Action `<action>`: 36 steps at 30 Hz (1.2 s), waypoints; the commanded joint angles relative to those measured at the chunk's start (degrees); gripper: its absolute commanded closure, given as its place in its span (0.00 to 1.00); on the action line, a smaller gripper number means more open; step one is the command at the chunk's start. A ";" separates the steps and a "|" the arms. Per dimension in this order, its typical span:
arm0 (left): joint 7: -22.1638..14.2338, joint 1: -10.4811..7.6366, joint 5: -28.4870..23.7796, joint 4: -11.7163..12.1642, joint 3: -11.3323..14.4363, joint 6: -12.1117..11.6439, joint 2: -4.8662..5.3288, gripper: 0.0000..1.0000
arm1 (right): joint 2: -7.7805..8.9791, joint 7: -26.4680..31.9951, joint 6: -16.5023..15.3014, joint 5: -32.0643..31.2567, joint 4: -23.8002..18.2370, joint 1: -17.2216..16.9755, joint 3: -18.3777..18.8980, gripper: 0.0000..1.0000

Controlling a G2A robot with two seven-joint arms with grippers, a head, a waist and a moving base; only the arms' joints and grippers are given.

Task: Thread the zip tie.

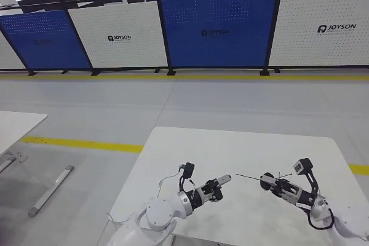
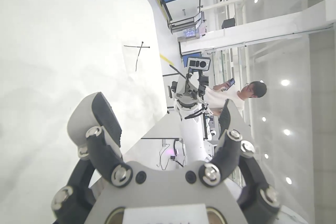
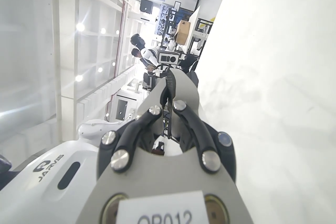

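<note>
A thin black zip tie (image 1: 249, 178) juts out of my right gripper (image 1: 268, 182), which is shut on it above the near right part of the white table (image 1: 234, 147). The tie's free end points toward my left gripper (image 1: 224, 180), a short gap away. In the left wrist view my left gripper (image 2: 162, 101) is open with nothing between its fingers and faces the right gripper (image 2: 187, 83), with the held tie (image 2: 174, 69) sticking out of it. The right wrist view has the right gripper (image 3: 168, 83) with its pads pressed together.
Two more black zip ties (image 2: 139, 51) lie crossed on the table beside the right gripper, also seen as thin lines (image 1: 284, 176) from above. Another white table (image 1: 6, 126) stands at the far left. Blue and white panels (image 1: 215, 31) line the back.
</note>
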 commanded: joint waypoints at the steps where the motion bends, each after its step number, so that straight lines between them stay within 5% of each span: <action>1: 0.84 -0.32 -1.59 0.65 1.19 -2.49 -0.32 0.00 | -0.36 -2.10 0.06 -0.28 -1.45 -0.52 -1.14 1.00; 5: 3.69 -2.70 -6.48 3.36 3.03 -5.59 -1.32 0.00 | -0.90 -3.75 -1.22 -0.56 -2.39 -1.12 -2.56 1.00; 7: 4.22 -3.75 -8.74 4.90 3.96 -4.67 -1.73 0.00 | -1.02 -4.49 -1.43 -0.47 -2.25 -1.18 -2.64 1.00; 17: 4.97 -3.91 -9.01 5.21 4.68 -4.86 -1.93 0.00 | -1.02 -4.49 -1.43 -0.47 -2.25 -1.18 -2.64 1.00; 22: 10.40 -7.54 -13.77 8.34 7.01 -5.99 -3.47 0.00 | -1.02 -4.49 -1.43 -0.47 -2.25 -1.18 -2.64 1.00; 24: 10.74 -8.96 -13.12 10.16 8.08 -4.30 -3.79 0.00 | -1.02 -4.49 -1.43 -0.47 -2.25 -1.18 -2.64 1.00; 32: 10.44 -8.88 -12.27 10.02 8.31 -4.47 -3.76 0.00 | -1.02 -4.49 -1.43 -0.47 -2.25 -1.18 -2.64 1.00; 36: 7.22 -8.08 -9.03 9.47 8.86 -7.26 -3.46 0.00 | -1.02 -4.49 -1.43 -0.47 -2.25 -1.18 -2.64 1.00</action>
